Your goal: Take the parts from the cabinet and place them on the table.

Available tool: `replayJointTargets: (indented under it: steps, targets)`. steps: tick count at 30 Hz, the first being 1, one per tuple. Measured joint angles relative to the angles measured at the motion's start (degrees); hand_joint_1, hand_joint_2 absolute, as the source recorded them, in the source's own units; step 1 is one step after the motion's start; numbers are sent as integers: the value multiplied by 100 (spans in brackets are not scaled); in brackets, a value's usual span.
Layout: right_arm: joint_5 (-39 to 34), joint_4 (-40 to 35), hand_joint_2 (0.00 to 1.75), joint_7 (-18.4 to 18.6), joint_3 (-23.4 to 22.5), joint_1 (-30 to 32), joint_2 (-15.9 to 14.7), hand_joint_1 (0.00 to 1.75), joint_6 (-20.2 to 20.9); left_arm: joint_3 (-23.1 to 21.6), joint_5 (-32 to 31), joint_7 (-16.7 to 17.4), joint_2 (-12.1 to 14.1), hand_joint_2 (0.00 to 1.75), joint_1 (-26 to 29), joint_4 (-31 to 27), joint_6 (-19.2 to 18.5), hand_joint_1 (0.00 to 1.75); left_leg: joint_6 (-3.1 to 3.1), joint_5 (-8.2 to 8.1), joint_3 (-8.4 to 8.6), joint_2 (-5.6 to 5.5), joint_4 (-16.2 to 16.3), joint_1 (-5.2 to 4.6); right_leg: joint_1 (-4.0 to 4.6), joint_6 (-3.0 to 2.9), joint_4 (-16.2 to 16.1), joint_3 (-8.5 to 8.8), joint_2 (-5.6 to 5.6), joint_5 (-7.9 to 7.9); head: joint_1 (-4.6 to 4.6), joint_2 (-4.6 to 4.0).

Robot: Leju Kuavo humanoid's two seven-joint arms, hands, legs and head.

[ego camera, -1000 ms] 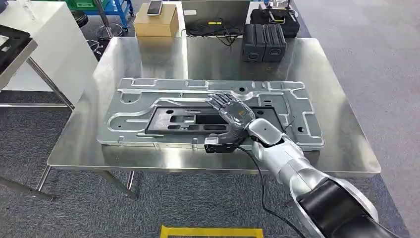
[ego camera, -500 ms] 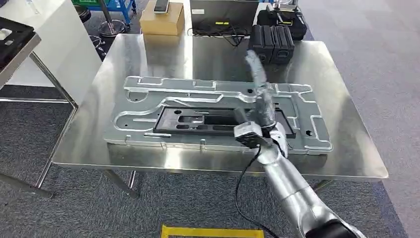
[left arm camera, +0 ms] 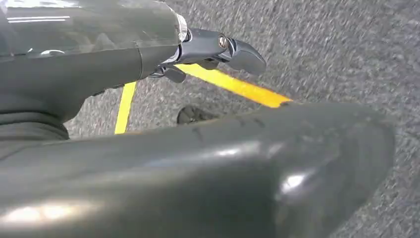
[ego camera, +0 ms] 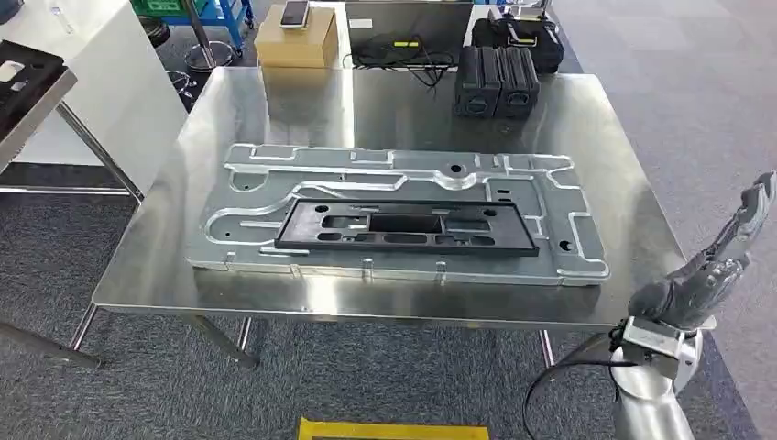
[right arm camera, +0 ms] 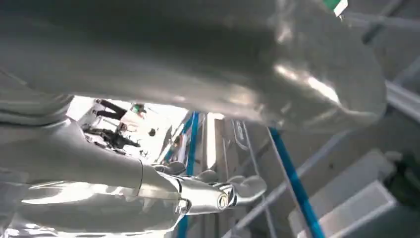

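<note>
Steel table [ego camera: 275, 101] carries the large silver panel [ego camera: 275, 174], black frame part [ego camera: 403, 225] lying flat on its middle. Right hand [ego camera: 710, 266] sits off the table's right edge, fingers extended, empty. Left hand [left arm camera: 218, 49] hangs over carpet, fingers apart, holding nothing.

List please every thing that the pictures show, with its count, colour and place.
Shiny steel table: one, silver, centre of the head view.
Large stamped metal panel: one, silver-grey, flat on the table.
Black rectangular plastic frame: one, black, lying on the panel.
Black ribbed cases: two, black, side by side at the table's far edge.
Cardboard box: one, tan, beyond the table, a phone on top.
Yellow floor tape: one, yellow, on grey carpet near the robot.
Right hand: one, grey, raised off the table's right edge, holding nothing, fingers apart.
Left hand: one, dark grey, hanging above the carpet.
</note>
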Motion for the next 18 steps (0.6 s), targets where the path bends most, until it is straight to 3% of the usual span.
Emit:
replayJointTargets:
  steps: [3, 4, 5, 6, 8, 9, 13, 14, 15, 16, 18]
  targets:
    - [167, -86, 0, 0, -24, 467, -2, 0, 13, 0, -18, 9, -4, 0, -3, 0, -2, 0, -45, -813, -434, 11, 1275, 10, 19, -52, 6, -120, -28, 75, 0, 0]
    - [187, -86, 0, 0, -24, 589, -2, 0, 0, -2, -26, 2, -2, 0, -1, 0, 0, 0, -51, -923, -487, 11, 1545, 10, 24, -48, 9, -170, -29, 111, 0, 0]
    - [213, -88, 0, 0, -24, 739, -2, 0, 3, -2, -50, -30, -2, 0, 3, 0, -2, 0, -54, -884, -387, 11, 1514, 10, 25, -40, 13, -220, -29, 151, 0, 0]
    - [232, -88, 0, 0, -24, 881, -2, 0, 7, -2, -52, -54, -2, 0, 9, 0, -17, 0, -41, -740, -130, 11, 1177, 8, 25, -29, 18, -263, -27, 187, 0, 0]
    - [283, -75, 0, 0, -37, 1104, 7, 0, 9, -2, -79, -96, -2, 0, 11, 0, -44, 0, 9, -371, 596, 11, 56, 7, 25, -1, 33, -338, -22, 259, 0, 0]
    - [294, -57, 0, 0, -66, 1208, 18, 0, 16, -2, -105, -109, 2, 0, 1, 0, -61, 0, 52, -386, 870, 11, -430, -6, 23, 26, 44, -354, -28, 302, 0, 0]
    - [267, 265, 0, 0, -229, 1462, 131, 0, 245, -4, -116, -105, 7, 0, 20, 0, -85, 0, 163, -203, 790, 6, -390, -97, -9, 179, -34, -332, -28, 484, 0, 0]
    - [276, 429, 0, 0, -301, 1494, 151, 0, 297, -4, -114, -81, 2, 0, 16, 0, -72, 0, 197, -83, 738, 24, -473, -49, 21, 219, -59, -351, -12, 539, 0, 0]
    - [289, 619, 0, 0, -387, 1516, 186, 0, 355, -4, -114, -52, -2, 0, -17, 0, -55, 0, 249, 11, 669, 54, -495, -36, -16, 237, 66, -429, 16, 262, 0, 0]
    - [300, 816, 0, 0, -501, 1514, 206, 0, 418, -4, -109, -33, 0, 0, -28, 0, -33, 0, 288, 79, 588, 58, -493, -37, -30, 256, 359, -528, 20, -117, 0, 0]
    - [302, 1355, 0, 0, -773, 1500, 299, 0, 575, -2, -96, 7, -4, 0, -25, 0, -20, 0, 286, 203, 421, 61, -486, -51, -52, 318, 1242, -721, 17, -769, 0, -2]
